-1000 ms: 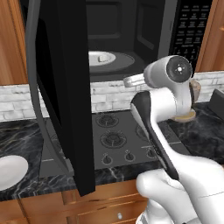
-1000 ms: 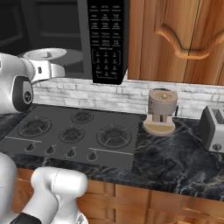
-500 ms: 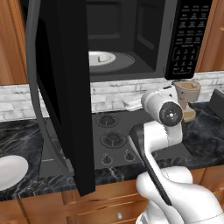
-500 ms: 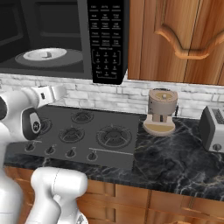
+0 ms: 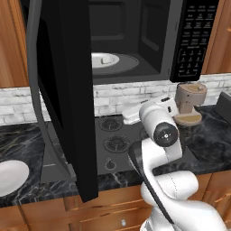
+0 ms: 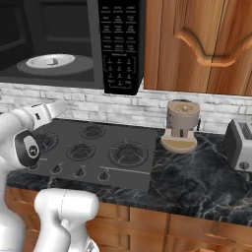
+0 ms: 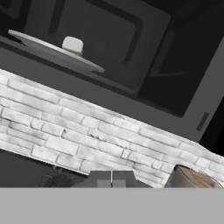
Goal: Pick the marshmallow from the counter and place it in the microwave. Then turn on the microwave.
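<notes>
The black microwave (image 5: pixel 194 40) (image 6: pixel 118 44) hangs above the stove with its door (image 5: pixel 63 90) swung wide open to the left. A tiny off-white marshmallow (image 5: pixel 107 59) (image 6: pixel 55 60) (image 7: pixel 72 44) rests on a white plate on the dark turntable (image 5: pixel 119 64) (image 7: pixel 48 48) inside. My gripper (image 5: pixel 125 118) (image 6: pixel 63 106) (image 7: pixel 111 181) hovers over the stovetop, below and in front of the opening, well apart from the marshmallow. Its fingers stand together, shut on nothing. The black marble counter (image 5: pixel 207 144) (image 6: pixel 197 177) runs on both sides of the stove.
A dark stovetop (image 5: pixel 117 140) (image 6: pixel 93 147) lies under the hand. The open door juts out over the counter's left part, above a white plate (image 5: pixel 9 176). A tan appliance (image 5: pixel 189 103) (image 6: pixel 181 125) and a toaster (image 6: pixel 240 145) stand at the right, under wooden cabinets (image 6: pixel 206 44).
The arm has dropped from the level of the microwave opening to just above the stovetop, and the hand has pulled back. The marshmallow stays on its plate.
</notes>
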Robot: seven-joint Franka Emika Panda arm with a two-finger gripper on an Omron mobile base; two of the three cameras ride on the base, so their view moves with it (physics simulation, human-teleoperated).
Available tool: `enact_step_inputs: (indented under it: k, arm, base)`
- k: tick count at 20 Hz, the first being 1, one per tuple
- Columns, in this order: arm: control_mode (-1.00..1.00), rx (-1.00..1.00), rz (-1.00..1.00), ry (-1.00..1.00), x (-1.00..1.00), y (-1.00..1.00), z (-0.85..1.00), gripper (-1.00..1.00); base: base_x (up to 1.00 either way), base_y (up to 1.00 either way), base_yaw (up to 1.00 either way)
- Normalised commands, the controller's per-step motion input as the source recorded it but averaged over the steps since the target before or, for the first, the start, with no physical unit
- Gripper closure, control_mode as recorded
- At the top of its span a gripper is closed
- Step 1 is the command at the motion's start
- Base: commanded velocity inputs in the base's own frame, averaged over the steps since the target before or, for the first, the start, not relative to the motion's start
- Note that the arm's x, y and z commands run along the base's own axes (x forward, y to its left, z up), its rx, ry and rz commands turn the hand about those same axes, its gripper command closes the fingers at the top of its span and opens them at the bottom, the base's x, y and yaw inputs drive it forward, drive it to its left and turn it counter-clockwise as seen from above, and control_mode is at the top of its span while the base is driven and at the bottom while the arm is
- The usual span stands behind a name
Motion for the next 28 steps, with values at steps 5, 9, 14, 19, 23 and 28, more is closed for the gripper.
enact_step_inputs:
  k: [5, 9, 14, 19, 23, 28]
  arm:
    - [-1.00, -0.08, 0.00, -0.05, -0.47, 0.36, -0.25, 1.00]
    - [-1.00, -0.09, 0.00, -0.08, -0.09, 0.15, -0.37, 1.00]
    - [-1.00, -0.09, 0.00, -0.12, 0.03, 0.00, -0.49, 1.00]
    - [-1.00, -0.10, 0.00, -0.16, 0.00, 0.00, -0.60, 1.00]
    - [-1.00, -0.09, 0.00, -0.15, 0.01, 0.00, -0.58, 1.00]
    - [-1.00, -0.09, 0.00, -0.15, -0.02, 0.11, -0.46, 1.00]
  base:
    - [0.00, 0.00, 0.00]
    - [0.00, 0.00, 0.00]
    - [0.00, 0.00, 0.00]
    - [0.00, 0.00, 0.00]
    - [0.00, 0.00, 0.00]
    - [0.00, 0.00, 0.00]
